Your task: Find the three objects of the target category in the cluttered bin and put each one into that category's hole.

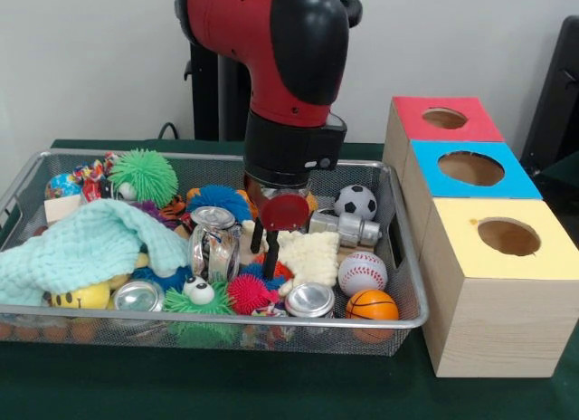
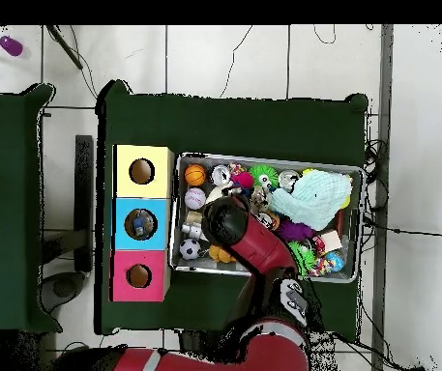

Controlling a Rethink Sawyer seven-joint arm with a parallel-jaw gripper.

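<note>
The table (image 1: 54,393) under me is dark green. On it sits one wire bin (image 1: 403,248), and along the bin's side stand three wooden boxes in a row, each with one round hole on top: one yellow (image 1: 534,257) at the table's front edge, one blue (image 1: 507,180) in the middle, one red (image 1: 412,117) at the back. My arm (image 1: 280,58) comes down over the middle of the bin.

One pale green cloth (image 1: 81,248) lies heaped at the bin's end away from the boxes. Three sports balls lie at the end next to the boxes: a soccer ball (image 1: 355,201), a baseball (image 1: 362,273), and a basketball (image 1: 372,306) in the front corner. I count three cans: one (image 1: 309,300) and another (image 1: 138,296) by the front edge, one (image 1: 212,243) upright mid-bin. Spiky balls: one light green (image 1: 145,174) at the back, one blue (image 1: 220,201), one pink (image 1: 249,293). Two googly eyes sit on dark green fuzz at the front.

My hand (image 1: 264,243) hangs low among the clutter, its two fingers almost fully open and holding nothing, just above a cream fuzzy piece (image 1: 308,252).
</note>
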